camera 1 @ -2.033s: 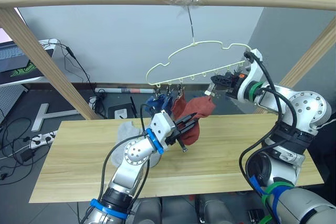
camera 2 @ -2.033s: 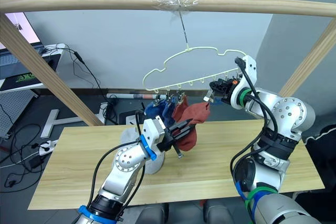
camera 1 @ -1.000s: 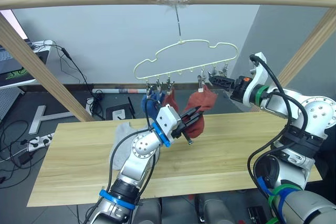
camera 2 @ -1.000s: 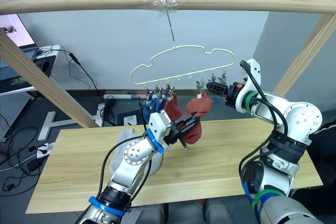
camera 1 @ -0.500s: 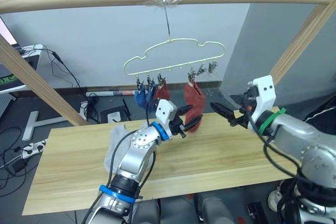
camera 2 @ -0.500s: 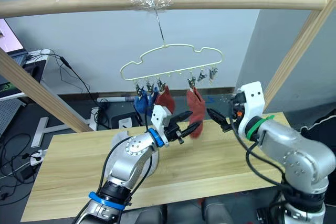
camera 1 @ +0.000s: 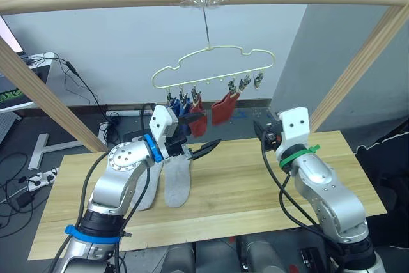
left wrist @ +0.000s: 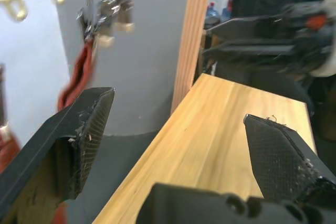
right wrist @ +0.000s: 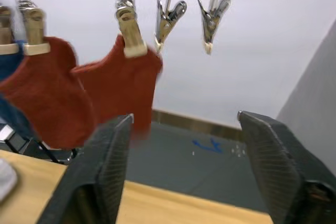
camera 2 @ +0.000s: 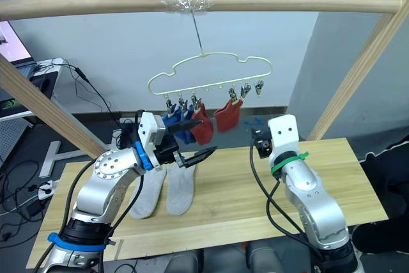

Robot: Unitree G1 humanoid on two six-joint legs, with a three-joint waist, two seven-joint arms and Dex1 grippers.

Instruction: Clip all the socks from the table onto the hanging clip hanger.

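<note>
Since half a second ago we have drawn both arms back from the clip hanger (camera 2: 208, 73). The second rust red sock (camera 2: 227, 114), which the left gripper (camera 2: 195, 140) was holding up a second ago, now hangs free from the fourth clip, beside the first rust red sock (camera 2: 202, 127) and the two blue socks (camera 2: 174, 123).

**Gripper state**
- Left gripper: fingers spread wide, holding nothing, poised above the tabletop (camera 2: 255, 190) just in front of the hung socks.
- Right gripper (right wrist: 181, 145): fingers spread, holding nothing, held well above the far part of the tabletop and pointing forward toward the hanger.

**Location of task items**
- The clip hanger hangs by its hook from the wooden rail (camera 2: 96, 4), above the far edge of the tabletop.
- Four socks are clipped along its left and middle clips.
- The two rightmost clips (right wrist: 194, 14) are bare.
- Two light grey socks (camera 2: 163, 190) lie flat side by side on the tabletop, below and just left of the left gripper.

**Meaning for the task**
We judge the red pair complete and four of six socks hung. The next step is likely to lower the left gripper onto the nearer grey sock, lift it, and bring its cuff to a free clip. The hanger swings freely, so the clip may need steadying.
</note>
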